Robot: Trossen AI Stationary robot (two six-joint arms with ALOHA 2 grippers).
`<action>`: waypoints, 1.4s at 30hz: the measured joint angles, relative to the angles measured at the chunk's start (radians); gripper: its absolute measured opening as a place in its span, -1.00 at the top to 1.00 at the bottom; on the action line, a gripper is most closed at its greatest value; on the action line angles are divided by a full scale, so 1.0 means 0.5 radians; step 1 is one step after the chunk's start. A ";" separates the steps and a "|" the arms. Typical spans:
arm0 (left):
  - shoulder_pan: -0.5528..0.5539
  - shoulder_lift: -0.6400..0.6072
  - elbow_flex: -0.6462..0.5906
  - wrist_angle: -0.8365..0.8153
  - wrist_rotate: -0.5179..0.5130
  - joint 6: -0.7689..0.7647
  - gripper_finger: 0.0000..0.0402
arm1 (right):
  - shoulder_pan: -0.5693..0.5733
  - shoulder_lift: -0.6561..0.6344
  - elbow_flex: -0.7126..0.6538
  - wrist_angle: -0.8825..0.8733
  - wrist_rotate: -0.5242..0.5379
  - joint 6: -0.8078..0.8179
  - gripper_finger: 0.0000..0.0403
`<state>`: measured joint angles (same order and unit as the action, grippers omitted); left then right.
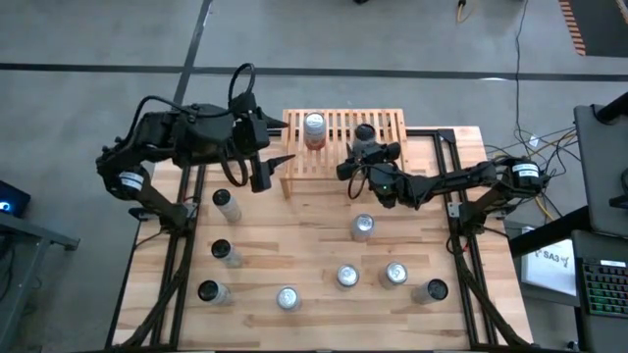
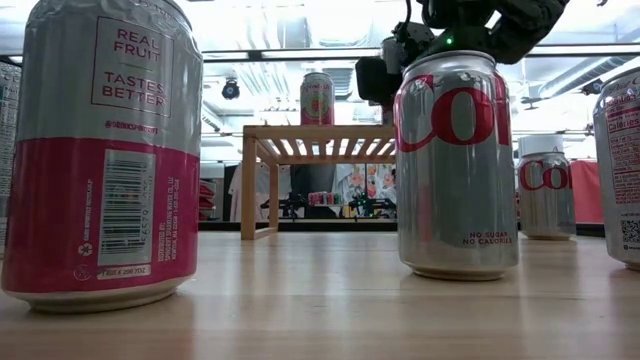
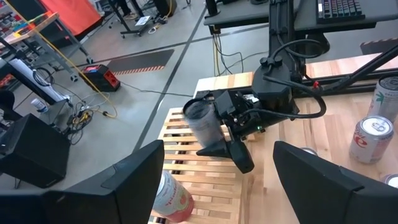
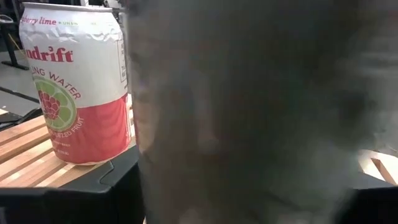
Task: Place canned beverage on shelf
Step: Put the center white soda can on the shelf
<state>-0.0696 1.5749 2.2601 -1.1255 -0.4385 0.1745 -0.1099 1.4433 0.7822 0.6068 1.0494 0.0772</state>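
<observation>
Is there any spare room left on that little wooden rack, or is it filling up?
The shelf has room at its right end, beyond the right gripper, which has a can between its fingers. Slats between that can and the pink can are narrow. On the table, the middle strip below the shelf has a can on it; cans crowd the front.

- Shelf [image 1: 343, 147]: far middle of bench [image 1: 314, 245].
- Can [image 1: 314, 129]: upright on shelf, left part.
- Second can [image 3: 200, 121]: over shelf, right of first, between right gripper [image 1: 364, 137] fingers.
- Loose cans [image 1: 364, 227]: spread across near bench.
</observation>
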 joint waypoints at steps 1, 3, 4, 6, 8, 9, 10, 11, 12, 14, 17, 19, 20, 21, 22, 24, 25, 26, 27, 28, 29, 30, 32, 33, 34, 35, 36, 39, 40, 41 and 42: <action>0.000 0.005 0.000 0.000 0.000 0.000 -0.42 | 0.001 0.000 0.000 0.000 -0.003 -0.002 -0.40; 0.000 0.016 0.000 0.000 0.000 0.000 -0.42 | 0.001 0.000 0.000 0.001 -0.003 -0.002 -0.40; 0.000 0.022 0.000 -0.002 0.000 0.000 -0.42 | 0.001 -0.001 0.000 0.001 -0.003 -0.003 -0.40; 0.000 0.035 0.000 -0.003 0.000 0.000 -0.42 | 0.001 -0.004 0.000 0.000 -0.003 -0.015 -0.40; 0.000 0.047 0.000 -0.013 0.000 0.000 -0.42 | 0.001 -0.017 0.000 0.000 -0.002 -0.037 -0.41; 0.000 0.050 0.000 -0.014 0.001 0.000 -0.42 | 0.001 -0.025 0.000 0.005 -0.002 -0.052 -0.41; 0.000 0.052 0.000 -0.014 0.001 0.000 -0.42 | 0.001 -0.034 0.000 0.000 -0.002 -0.076 -0.41; 0.000 0.055 0.000 -0.014 0.001 0.000 -0.42 | 0.002 -0.042 0.002 -0.001 -0.002 -0.090 -0.41; 0.000 0.055 0.000 -0.014 0.001 0.000 -0.42 | 0.003 -0.051 0.006 -0.002 -0.002 -0.101 -0.41; 0.000 0.056 0.000 -0.014 0.000 0.000 -0.42 | 0.006 -0.071 0.016 -0.003 -0.002 -0.104 -0.41; 0.000 0.056 0.000 -0.013 0.000 0.000 -0.42 | 0.014 -0.102 0.032 0.000 -0.002 -0.105 -0.42; 0.002 0.056 0.000 -0.013 0.001 0.000 -0.42 | 0.014 -0.122 0.037 -0.003 -0.003 -0.107 -0.43; 0.003 0.056 0.000 -0.013 0.001 0.000 -0.42 | 0.014 -0.130 0.037 -0.005 -0.002 -0.108 -0.43; 0.003 0.056 0.000 -0.013 0.001 0.000 -0.42 | 0.014 -0.143 0.037 -0.004 -0.003 -0.108 -0.43; 0.003 0.056 0.000 -0.013 0.001 0.000 -0.42 | 0.014 -0.155 0.037 -0.006 -0.003 -0.116 -0.42; 0.003 0.056 0.000 -0.012 0.001 0.000 -0.42 | 0.014 -0.183 0.039 -0.008 -0.003 -0.149 -0.42; 0.003 0.056 0.000 -0.012 0.001 0.001 -0.42 | 0.016 -0.193 0.048 -0.010 -0.002 -0.176 -0.42; 0.003 0.056 0.000 -0.012 0.001 0.000 -0.42 | 0.020 -0.204 0.061 -0.008 -0.003 -0.196 -0.42; 0.003 0.056 0.000 -0.012 0.001 0.001 -0.42 | 0.024 -0.215 0.071 -0.008 -0.003 -0.222 -0.42; 0.003 0.056 0.000 -0.012 0.001 0.000 -0.42 | 0.027 -0.222 0.087 -0.009 0.000 -0.245 -0.42; 0.003 0.056 0.000 -0.012 0.001 0.001 -0.42 | 0.028 -0.227 0.106 -0.007 -0.002 -0.266 -0.42; 0.003 0.056 0.000 -0.012 0.001 0.001 -0.42 | 0.028 -0.231 0.124 -0.007 -0.002 -0.292 -0.42; 0.003 0.056 0.000 -0.011 0.001 0.001 -0.42 | 0.028 -0.231 0.168 -0.008 -0.001 -0.336 -0.42; 0.003 0.056 0.000 -0.011 0.001 0.001 -0.42 | 0.028 -0.231 0.192 -0.009 -0.002 -0.359 -0.42; 0.003 0.056 0.000 -0.011 0.001 0.001 -0.42 | 0.028 -0.231 0.218 -0.011 -0.001 -0.393 -0.42; 0.003 0.056 0.000 -0.011 0.001 0.001 -0.42 | 0.028 -0.231 0.248 -0.011 -0.001 -0.423 -0.42; 0.003 0.056 0.000 -0.011 0.001 0.001 -0.42 | 0.030 -0.231 0.277 -0.009 -0.002 -0.459 -0.42; 0.004 0.056 0.000 -0.011 0.001 0.001 -0.42 | 0.035 -0.231 0.378 -0.012 0.002 -0.553 -0.42; 0.004 0.056 0.000 -0.011 0.001 0.001 -0.42 | 0.037 -0.231 0.416 -0.013 0.001 -0.583 -0.42; 0.005 0.056 0.000 -0.013 0.001 0.001 -0.42 | 0.038 -0.231 0.459 -0.013 0.001 -0.622 -0.42; 0.005 0.056 0.000 -0.016 0.001 0.001 -0.42 | 0.043 -0.231 0.504 -0.013 0.001 -0.665 -0.42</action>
<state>-0.0673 1.6028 2.2601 -1.1338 -0.4381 0.1749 -0.0884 1.3277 1.0340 0.6003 1.0501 -0.2550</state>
